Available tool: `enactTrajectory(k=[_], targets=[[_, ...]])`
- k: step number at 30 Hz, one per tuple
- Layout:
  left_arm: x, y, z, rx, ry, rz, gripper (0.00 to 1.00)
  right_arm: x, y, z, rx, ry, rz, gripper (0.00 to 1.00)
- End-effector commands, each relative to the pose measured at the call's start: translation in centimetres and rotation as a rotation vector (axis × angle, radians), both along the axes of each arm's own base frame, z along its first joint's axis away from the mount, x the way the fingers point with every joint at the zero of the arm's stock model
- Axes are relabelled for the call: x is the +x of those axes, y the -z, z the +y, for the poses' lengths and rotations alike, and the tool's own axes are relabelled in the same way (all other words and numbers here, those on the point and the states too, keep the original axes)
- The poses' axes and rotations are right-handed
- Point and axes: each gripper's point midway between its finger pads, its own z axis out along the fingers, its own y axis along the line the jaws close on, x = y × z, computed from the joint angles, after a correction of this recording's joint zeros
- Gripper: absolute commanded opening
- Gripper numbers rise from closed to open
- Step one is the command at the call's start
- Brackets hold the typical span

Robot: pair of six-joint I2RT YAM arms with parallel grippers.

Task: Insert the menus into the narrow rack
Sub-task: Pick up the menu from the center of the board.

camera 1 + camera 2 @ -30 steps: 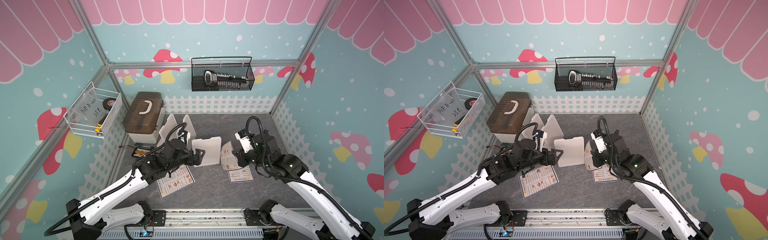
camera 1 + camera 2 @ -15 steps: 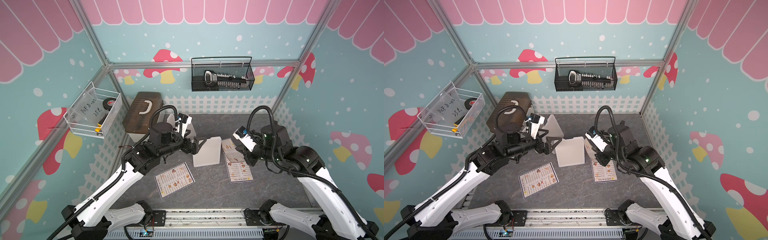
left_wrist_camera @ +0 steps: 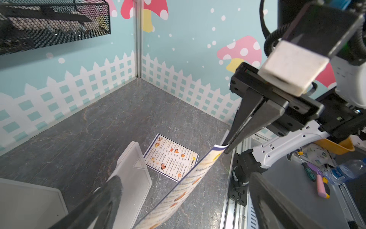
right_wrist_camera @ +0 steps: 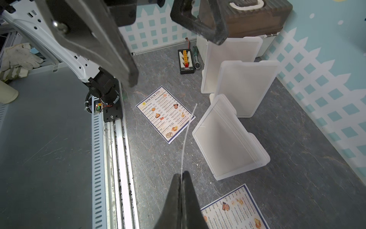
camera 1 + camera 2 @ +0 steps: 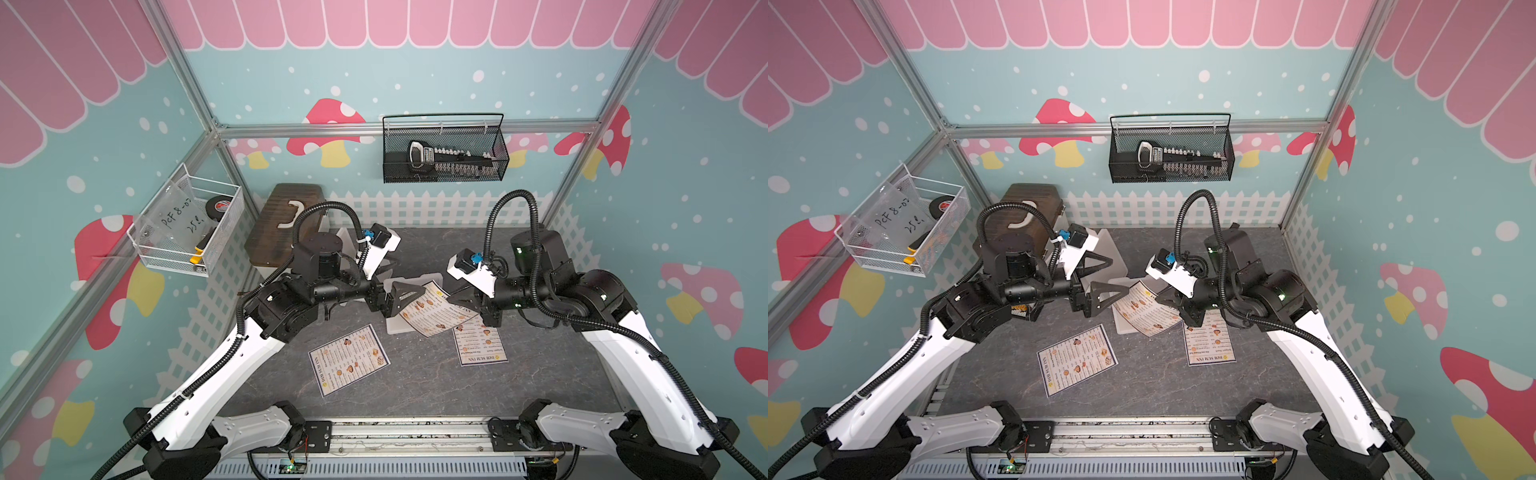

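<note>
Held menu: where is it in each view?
In a top view: held menu at centre, tilted.
In a top view: held menu at centre too.
Left wrist: curved strip running from the right claw toward the camera.
Right wrist: edge-on, a thin white line off the claw tips.
Shared landmark: flat menu lying beside it.

Can't read the fine print on the flat menu [image 5: 349,359] toward the front edge of the table [image 5: 415,390]. Catching the held menu [image 4: 187,136] only edge-on from the right wrist, face hidden. No view of the second flat menu [image 5: 480,347] at its far end, under the right gripper [image 5: 455,300].
</note>
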Motion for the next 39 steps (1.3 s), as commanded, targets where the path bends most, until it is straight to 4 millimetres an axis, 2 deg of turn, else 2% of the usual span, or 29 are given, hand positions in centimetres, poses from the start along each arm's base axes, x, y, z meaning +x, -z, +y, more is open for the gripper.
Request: enactTrajectory(k=[1,7,15,25,39], targets=[[-1.6,0.0,-0.8,0.012,0.12,-0.003,0.98,-0.4,-0.8,0.7,0.024,-0.063,-0.006,0.0],[-2.3,0.9,-2.0,0.031,0.202,0.043,0.98,-0.7,-0.8,1.0,0.031,-0.084,0.007,0.0],[-3.8,1.4,-3.1,0.056,0.296,0.065,0.85,-0.8,-0.4,0.7,0.01,-0.075,0.024,0.0],[-4.2,2.1,-3.4,0.086,0.313,0.069,0.6,-0.2,-0.2,-0.2,-0.027,-0.009,0.01,0.0],[-3.5,2.6,-3.3,0.114,0.277,0.052,0.33,-1.2,-0.2,0.1,-0.014,-0.062,0.033,0.0]])
